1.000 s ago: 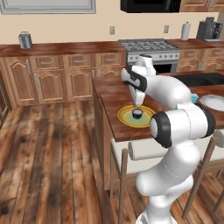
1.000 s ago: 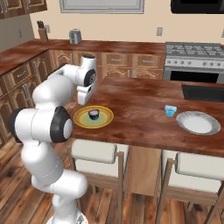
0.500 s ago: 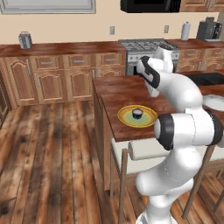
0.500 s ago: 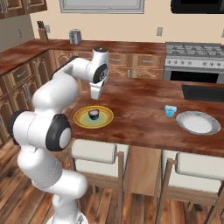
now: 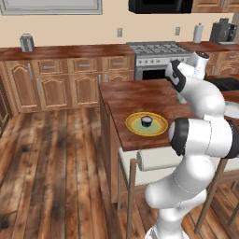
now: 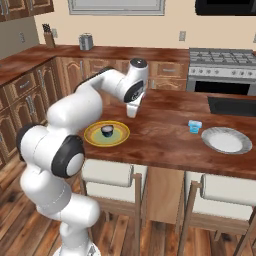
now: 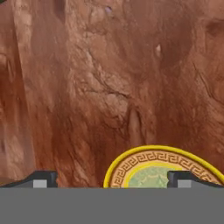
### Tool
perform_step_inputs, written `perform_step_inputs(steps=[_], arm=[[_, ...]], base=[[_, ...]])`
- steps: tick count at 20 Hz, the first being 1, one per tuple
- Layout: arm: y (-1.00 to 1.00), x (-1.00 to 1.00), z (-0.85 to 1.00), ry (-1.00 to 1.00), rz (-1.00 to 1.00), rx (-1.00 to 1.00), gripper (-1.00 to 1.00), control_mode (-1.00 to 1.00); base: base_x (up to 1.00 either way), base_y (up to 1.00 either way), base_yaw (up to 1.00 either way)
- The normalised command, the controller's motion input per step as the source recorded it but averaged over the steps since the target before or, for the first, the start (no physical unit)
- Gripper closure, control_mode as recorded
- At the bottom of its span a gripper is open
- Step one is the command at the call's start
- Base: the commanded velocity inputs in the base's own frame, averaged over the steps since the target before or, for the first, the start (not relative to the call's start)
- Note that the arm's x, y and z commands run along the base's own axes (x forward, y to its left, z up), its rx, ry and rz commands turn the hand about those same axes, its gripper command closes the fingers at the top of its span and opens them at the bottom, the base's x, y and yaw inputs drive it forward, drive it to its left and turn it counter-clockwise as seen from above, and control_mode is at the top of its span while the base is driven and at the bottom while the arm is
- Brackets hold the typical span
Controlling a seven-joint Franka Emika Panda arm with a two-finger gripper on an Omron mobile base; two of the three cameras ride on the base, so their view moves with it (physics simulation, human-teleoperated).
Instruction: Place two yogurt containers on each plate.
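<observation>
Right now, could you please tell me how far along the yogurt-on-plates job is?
Done: one dark yogurt cup sits on the yellow-rimmed plate. In hand: nothing; the hand is open and empty above the wooden counter, beside that plate. Left: the light-blue cup stands on the counter next to the white plate, which holds none. Each plate needs one cup, so one placement remains.

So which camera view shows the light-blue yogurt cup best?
The right base view: the light-blue yogurt cup stands in plain sight on the counter, beside the white plate. In the left base view the arm covers that area. The hand view looks at bare counter and the yellow plate.
</observation>
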Motion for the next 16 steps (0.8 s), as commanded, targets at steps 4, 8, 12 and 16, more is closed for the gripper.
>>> perform_step_inputs(steps=[4,8,12,16], arm=[[-0.82,0.06,-0.02,-0.23,0.0,-0.06,-1.0,-1.0],[-0.84,0.08,-0.04,-0.2,0.0,-0.05,-1.0,-1.0],[-0.87,0.14,-0.07,-0.08,-0.02,-0.01,-1.0,-1.0],[-0.79,0.23,-0.24,0.0,-0.04,0.0,-1.0,-1.0]], base=[[0.0,0.0,0.0],[0.0,0.0,0.0],[0.0,0.0,0.0],[0.0,0.0,0.0]])
